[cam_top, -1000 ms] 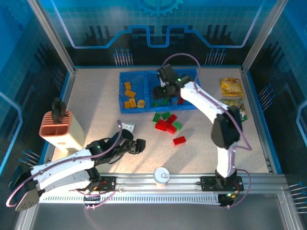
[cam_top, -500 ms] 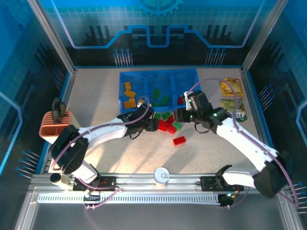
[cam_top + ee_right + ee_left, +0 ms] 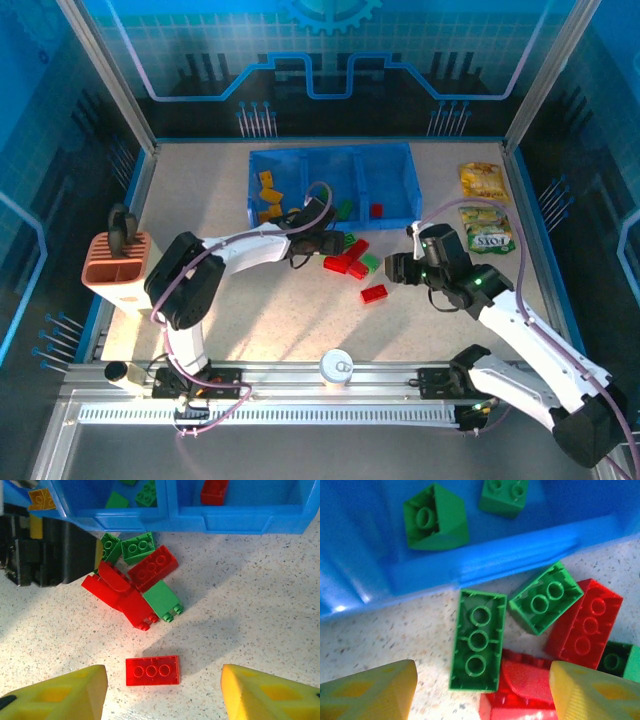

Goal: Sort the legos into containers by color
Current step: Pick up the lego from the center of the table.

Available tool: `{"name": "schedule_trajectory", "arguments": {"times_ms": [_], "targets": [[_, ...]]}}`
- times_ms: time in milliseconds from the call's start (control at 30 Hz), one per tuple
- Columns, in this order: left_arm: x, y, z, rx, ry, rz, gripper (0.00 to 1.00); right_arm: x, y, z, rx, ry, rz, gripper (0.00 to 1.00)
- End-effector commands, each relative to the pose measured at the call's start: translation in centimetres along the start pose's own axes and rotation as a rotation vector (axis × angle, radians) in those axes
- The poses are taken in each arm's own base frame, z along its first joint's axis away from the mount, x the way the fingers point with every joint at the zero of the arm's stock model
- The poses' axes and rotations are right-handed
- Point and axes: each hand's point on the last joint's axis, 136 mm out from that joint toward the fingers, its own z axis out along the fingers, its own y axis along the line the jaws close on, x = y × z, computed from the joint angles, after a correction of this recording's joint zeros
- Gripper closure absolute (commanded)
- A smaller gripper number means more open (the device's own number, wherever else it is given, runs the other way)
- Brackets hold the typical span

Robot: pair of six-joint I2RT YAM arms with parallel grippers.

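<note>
Translucent blue tray (image 3: 395, 175), three adjoining compartments, upper centre of the top view. Left compartment: yellow-orange bricks (image 3: 268, 197). Middle compartment: green bricks (image 3: 344, 208). Right compartment: one red brick (image 3: 376, 210). The unsorted pile (image 3: 348, 258) of red and green legos lies on the table just below the tray's near wall, at centre frame. A lone red brick (image 3: 374, 293) lies apart from it, to the lower right. Left gripper (image 3: 322, 243): at the pile's left edge, close to the tray wall, jaws spread, grasping nothing. In its wrist view an upturned green brick (image 3: 478, 647) lies between the yellow fingertips (image 3: 380, 690), touching neither. Right gripper (image 3: 396, 268): right of the pile, jaws parted and empty. In its wrist view the lone red brick sits low in the frame between the two pads, clear of both. Salmon-pink holder (image 3: 120, 265) at the left edge; snack packets (image 3: 482, 180) at the right; can (image 3: 336, 366) at bottom centre.
</note>
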Motion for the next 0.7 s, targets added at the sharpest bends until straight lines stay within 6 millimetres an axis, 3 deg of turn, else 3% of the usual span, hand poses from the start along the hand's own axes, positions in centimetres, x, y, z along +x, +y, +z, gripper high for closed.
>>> {"name": "schedule_trajectory", "arguments": {"times_ms": [0, 367, 667], "targets": [[0.5, 0.3, 0.8, -0.021, 0.046, 0.025, 0.29, 0.1, -0.1, -0.4, -0.012, -0.014, 0.031, 0.38], [1.1, 1.1, 2.9, -0.081, 0.075, 0.036, 0.31, 1.2, -0.5, -0.2, -0.018, -0.008, 0.059, 0.38], [2.0, 2.0, 4.1, -0.116, 0.106, 0.033, 0.51, 2.0, -0.7, -0.3, -0.019, 0.002, 0.072, 0.39]]}}
